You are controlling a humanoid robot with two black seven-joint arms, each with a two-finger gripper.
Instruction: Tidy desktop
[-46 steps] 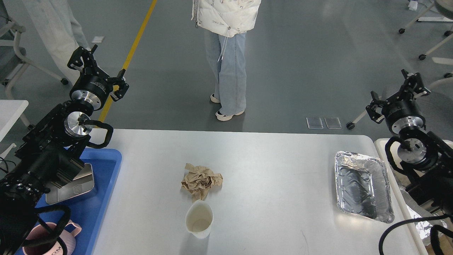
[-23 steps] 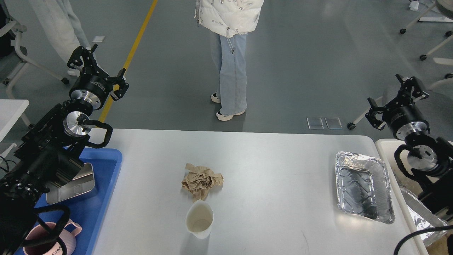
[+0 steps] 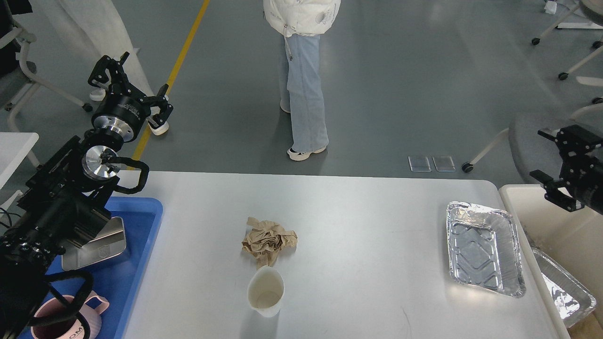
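Desktop (image 3: pixel 367 216) filled the lower frame. Crumpled brown paper (image 3: pixel 268 240) sat mid-desktop, white cup (image 3: pixel 265 292) just beside it toward the near edge, foil tray (image 3: pixel 485 247) by the right edge. Left gripper (image 3: pixel 129 84) spread wide, empty, past the far-left corner. Right gripper (image 3: pixel 560 169) off the right edge: can't tell its opening.

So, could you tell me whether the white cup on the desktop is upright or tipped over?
Upright: the white cup stands on its base, its open mouth facing up.

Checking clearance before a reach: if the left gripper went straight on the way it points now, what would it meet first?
Probably nothing on the desktop: the open left gripper points up and away over the grey floor; depth is unclear.
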